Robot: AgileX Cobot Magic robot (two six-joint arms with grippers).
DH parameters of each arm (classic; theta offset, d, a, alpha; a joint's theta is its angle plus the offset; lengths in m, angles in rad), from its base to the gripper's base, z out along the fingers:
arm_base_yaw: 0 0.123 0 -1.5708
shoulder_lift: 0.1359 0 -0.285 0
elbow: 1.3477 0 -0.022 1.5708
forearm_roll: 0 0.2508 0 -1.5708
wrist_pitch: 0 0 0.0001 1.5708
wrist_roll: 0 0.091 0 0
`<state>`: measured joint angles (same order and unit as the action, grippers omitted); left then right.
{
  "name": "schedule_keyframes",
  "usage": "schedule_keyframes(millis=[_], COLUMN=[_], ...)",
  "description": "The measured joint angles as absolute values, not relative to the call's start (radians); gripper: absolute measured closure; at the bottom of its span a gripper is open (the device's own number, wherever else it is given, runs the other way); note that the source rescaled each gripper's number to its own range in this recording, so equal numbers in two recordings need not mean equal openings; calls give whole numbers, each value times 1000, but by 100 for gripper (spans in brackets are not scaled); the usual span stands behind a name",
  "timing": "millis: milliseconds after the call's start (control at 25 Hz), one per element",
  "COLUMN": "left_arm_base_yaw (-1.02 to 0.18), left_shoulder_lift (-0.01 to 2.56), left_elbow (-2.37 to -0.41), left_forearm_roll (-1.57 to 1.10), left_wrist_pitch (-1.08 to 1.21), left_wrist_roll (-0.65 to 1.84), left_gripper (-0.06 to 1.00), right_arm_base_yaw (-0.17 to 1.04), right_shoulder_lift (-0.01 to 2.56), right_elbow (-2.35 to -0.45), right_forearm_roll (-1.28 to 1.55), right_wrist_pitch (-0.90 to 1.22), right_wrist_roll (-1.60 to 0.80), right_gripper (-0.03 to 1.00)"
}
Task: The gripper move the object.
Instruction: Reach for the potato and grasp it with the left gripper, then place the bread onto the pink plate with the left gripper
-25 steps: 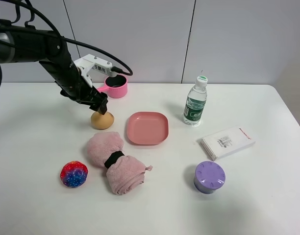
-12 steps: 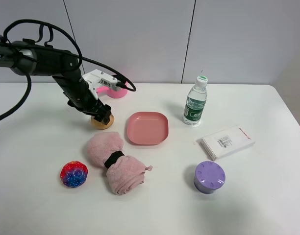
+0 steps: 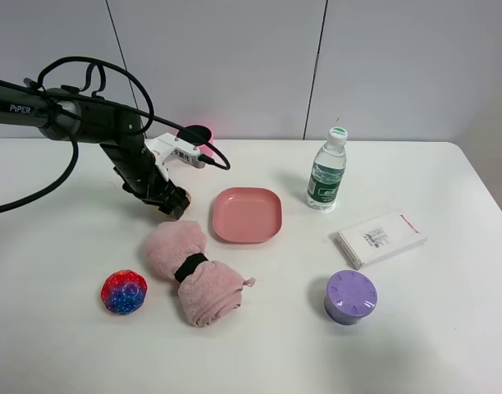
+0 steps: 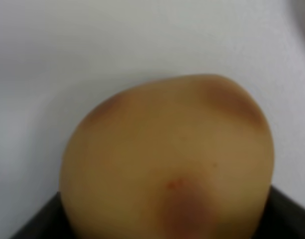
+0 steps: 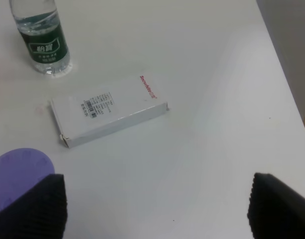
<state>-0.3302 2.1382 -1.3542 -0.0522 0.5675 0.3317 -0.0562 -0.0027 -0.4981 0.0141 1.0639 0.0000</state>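
The tan bun-like ball (image 4: 167,159) with a brownish spot fills the left wrist view, sitting between the dark fingers (image 4: 35,219) at its sides. In the high view my left gripper (image 3: 171,201) is lowered onto the table just behind the pink towel and covers the ball, which is hidden there. The jaws stand open around the ball. My right gripper (image 5: 157,209) is open and empty, held above the table's right side near the white box (image 5: 108,109); it is out of the high view.
A pink rolled towel (image 3: 193,275) lies just in front of the left gripper. A pink plate (image 3: 247,215) is to its right. A red-blue glittery ball (image 3: 124,293), water bottle (image 3: 326,174), white box (image 3: 381,240) and purple-lidded jar (image 3: 350,297) stand around.
My left gripper has come down from above the ball to table level, so its claw now surrounds and covers the ball. The ball has stayed in place.
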Motion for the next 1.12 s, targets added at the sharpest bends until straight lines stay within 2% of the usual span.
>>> schedule_keyframes(millis=[120, 160, 240, 560, 800, 1120], left_arm_base_yaw=[-330, -330, -330, -330, -344, -549], left_shoulder_lift=[2138, 2138, 2138, 2076, 1872, 1729], left_elbow=[-1354, -1355, -1355, -1355, -1355, -1355], left_forearm_roll=[-61, -76, -90, -97, -124, -137], left_wrist_pitch=[556, 553, 553, 622, 711, 735], left_wrist_roll=[330, 330, 331, 332, 343, 400], left_gripper=[54, 76, 88, 93, 94, 94], right_arm_base_yaw=[-56, -56, -56, -56, -56, -56], right_shoulder_lift=[-3, -3, -3, -3, -3, -3], right_elbow=[-498, -498, -498, -498, -498, -498], right_forearm_roll=[14, 14, 14, 14, 14, 14], right_wrist_pitch=[1064, 1064, 1064, 1064, 1064, 1064], right_wrist_roll=[0, 0, 0, 0, 0, 0], right_gripper=[-3, -3, -3, -3, -3, -3])
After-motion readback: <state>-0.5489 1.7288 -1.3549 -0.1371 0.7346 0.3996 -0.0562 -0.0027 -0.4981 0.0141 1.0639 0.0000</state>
